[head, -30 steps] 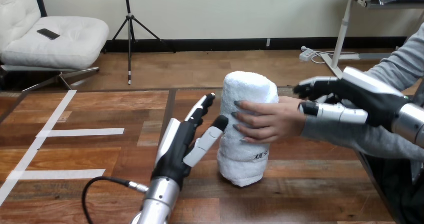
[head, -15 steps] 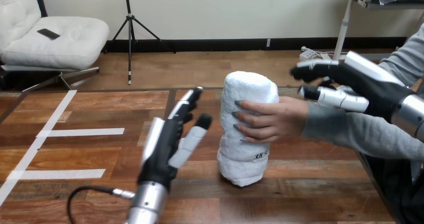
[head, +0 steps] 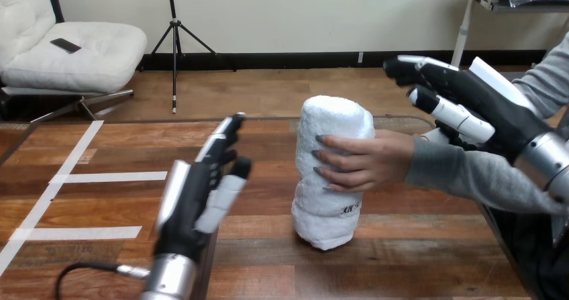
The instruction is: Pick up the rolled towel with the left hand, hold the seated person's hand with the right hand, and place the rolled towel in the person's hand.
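Note:
A white rolled towel (head: 332, 172) stands upright near the middle of the wooden table (head: 100, 199). The person's hand (head: 362, 160) reaches in from the right and grips the towel's middle, fingers wrapped round it. My left hand (head: 198, 196) is open with straight fingers, well to the left of the towel and apart from it. My right hand (head: 463, 102) is open and raised above the person's grey-sleeved forearm (head: 463, 174), not touching the wrist.
White tape strips (head: 100, 176) mark the table's left part. The table's far edge (head: 168, 120) runs behind the towel. Bare wood lies between my left hand and the towel.
My left hand has drawn back leftward and up, away from the towel. My right hand has lifted off the person's wrist and risen. The towel stays in the person's grip.

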Tool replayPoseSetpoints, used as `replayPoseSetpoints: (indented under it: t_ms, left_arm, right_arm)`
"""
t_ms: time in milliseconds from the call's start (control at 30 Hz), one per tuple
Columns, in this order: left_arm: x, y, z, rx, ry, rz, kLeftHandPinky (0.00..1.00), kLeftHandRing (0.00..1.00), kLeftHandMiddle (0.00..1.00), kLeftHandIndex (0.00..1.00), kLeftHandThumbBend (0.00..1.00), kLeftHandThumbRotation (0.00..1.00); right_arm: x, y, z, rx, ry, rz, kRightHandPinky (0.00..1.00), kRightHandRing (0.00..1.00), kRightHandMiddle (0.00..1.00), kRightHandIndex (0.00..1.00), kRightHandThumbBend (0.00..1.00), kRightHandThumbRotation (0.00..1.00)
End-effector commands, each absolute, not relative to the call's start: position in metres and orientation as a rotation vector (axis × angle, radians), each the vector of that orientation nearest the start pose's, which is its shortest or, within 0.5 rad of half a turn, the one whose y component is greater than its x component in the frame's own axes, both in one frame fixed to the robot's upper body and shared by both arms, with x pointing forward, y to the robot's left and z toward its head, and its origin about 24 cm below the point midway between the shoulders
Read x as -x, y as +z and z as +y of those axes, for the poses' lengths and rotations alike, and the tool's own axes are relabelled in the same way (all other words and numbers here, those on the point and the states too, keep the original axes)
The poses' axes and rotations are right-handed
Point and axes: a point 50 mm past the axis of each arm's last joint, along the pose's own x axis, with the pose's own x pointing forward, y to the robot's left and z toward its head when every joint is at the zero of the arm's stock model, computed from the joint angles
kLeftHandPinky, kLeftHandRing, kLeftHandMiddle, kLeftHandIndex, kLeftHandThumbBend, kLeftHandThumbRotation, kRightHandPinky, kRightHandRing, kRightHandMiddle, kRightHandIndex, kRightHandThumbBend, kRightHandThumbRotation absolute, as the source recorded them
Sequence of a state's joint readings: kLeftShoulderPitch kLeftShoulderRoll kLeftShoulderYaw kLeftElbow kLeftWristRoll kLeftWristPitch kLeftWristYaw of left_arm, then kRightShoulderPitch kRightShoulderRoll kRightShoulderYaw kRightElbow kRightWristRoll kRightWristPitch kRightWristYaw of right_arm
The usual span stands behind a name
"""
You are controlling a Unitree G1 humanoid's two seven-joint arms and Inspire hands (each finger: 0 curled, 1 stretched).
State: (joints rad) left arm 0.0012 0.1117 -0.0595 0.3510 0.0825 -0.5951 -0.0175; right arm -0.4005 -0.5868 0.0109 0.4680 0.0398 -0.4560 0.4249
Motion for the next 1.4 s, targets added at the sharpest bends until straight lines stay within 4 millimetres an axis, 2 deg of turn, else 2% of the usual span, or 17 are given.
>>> replayPoseSetpoints:
  t_ms: [0, 500, 833, 1367]
  left_arm:
    - [-0.239, 0.045, 0.158, -0.14, -0.101, -0.359, 0.84, 0.91, 0.92, 0.89, 0.84, 1.0]
    - [-0.221, 0.062, 0.168, -0.114, -0.108, -0.441, 0.8, 0.89, 0.91, 0.89, 0.86, 1.0]
    - [-0.208, 0.076, 0.171, -0.067, -0.12, -0.509, 0.8, 0.9, 0.91, 0.9, 0.85, 0.95]
    - [-0.195, 0.091, 0.172, -0.057, -0.062, -0.588, 0.82, 0.9, 0.91, 0.89, 0.83, 0.95]
  right_arm:
    - [-0.313, 0.132, -0.23, 0.488, 0.352, -0.399, 0.9, 0.91, 0.91, 0.91, 0.96, 1.0]
    - [-0.299, 0.125, -0.206, 0.26, 0.355, -0.489, 0.99, 0.96, 0.95, 0.94, 1.0, 1.0]
    - [-0.284, 0.118, -0.188, 0.119, 0.361, -0.519, 1.0, 0.95, 0.93, 0.92, 1.0, 1.0]
    - [-0.256, 0.104, -0.163, -0.028, 0.382, -0.512, 0.97, 0.92, 0.91, 0.91, 1.0, 1.0]
